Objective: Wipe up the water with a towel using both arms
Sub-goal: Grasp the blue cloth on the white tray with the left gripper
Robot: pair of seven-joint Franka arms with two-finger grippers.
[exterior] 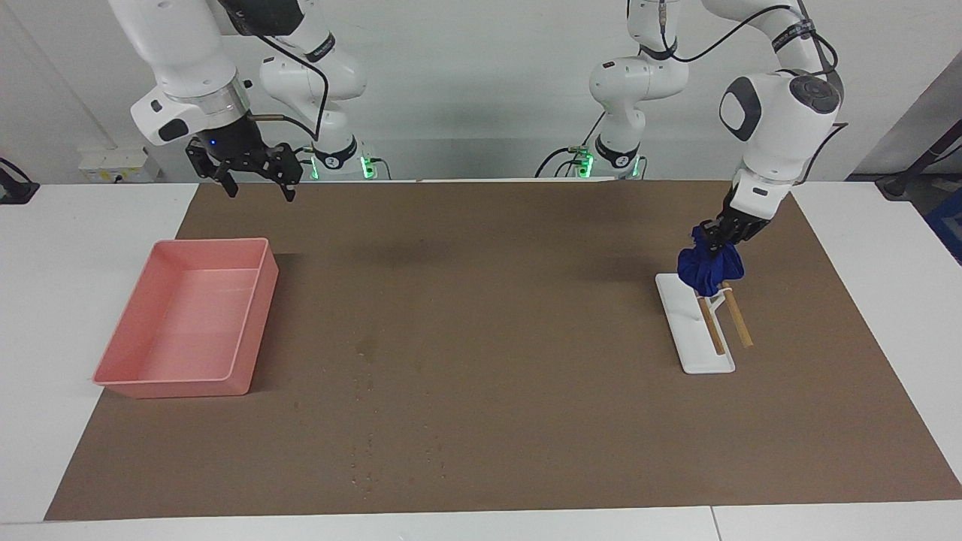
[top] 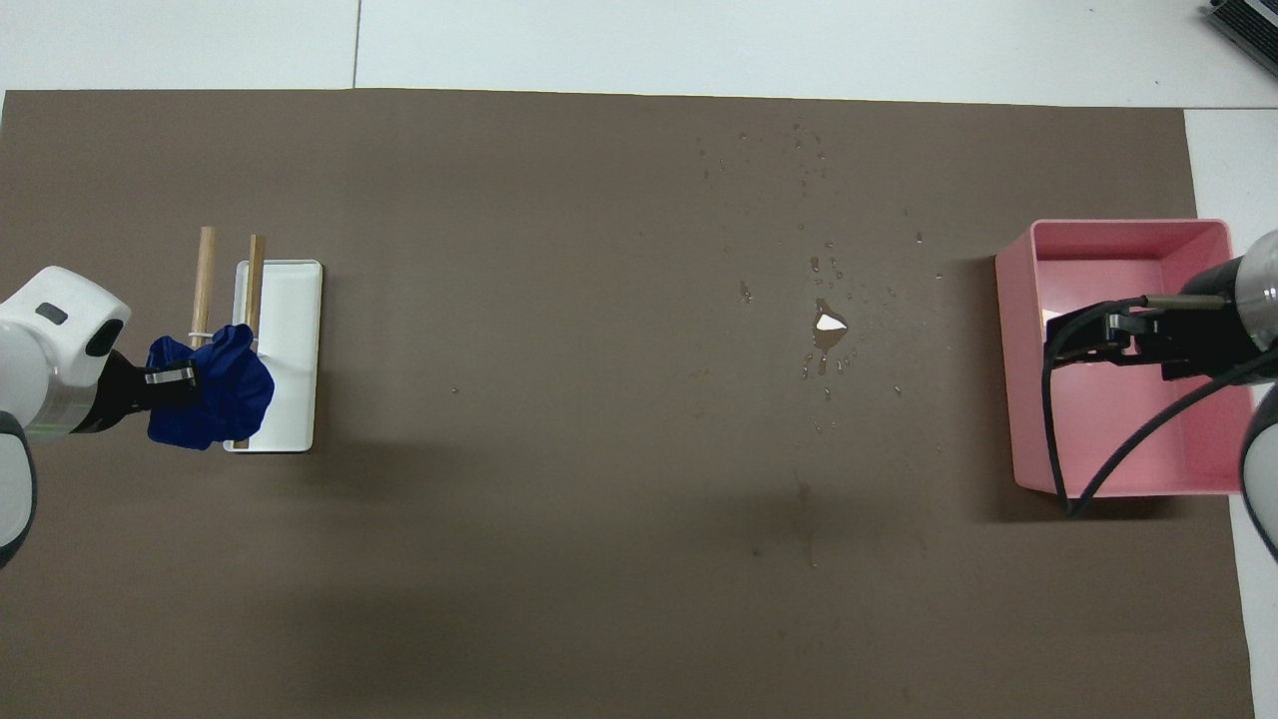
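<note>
The blue towel (exterior: 709, 269) (top: 212, 400) hangs bunched on a small rack of two wooden rods (exterior: 720, 324) over a white base (exterior: 691, 333) (top: 290, 340), toward the left arm's end of the table. My left gripper (exterior: 712, 239) (top: 178, 377) is shut on the towel's top. The water (top: 827, 335) (exterior: 366, 347) is a small puddle with scattered drops on the brown mat, toward the right arm's end. My right gripper (exterior: 255, 180) (top: 1093, 335) waits open, high over the pink tray.
A pink plastic tray (exterior: 246, 317) (top: 1008, 369) sits at the right arm's end of the brown mat (exterior: 488, 315). White table surface borders the mat on three sides.
</note>
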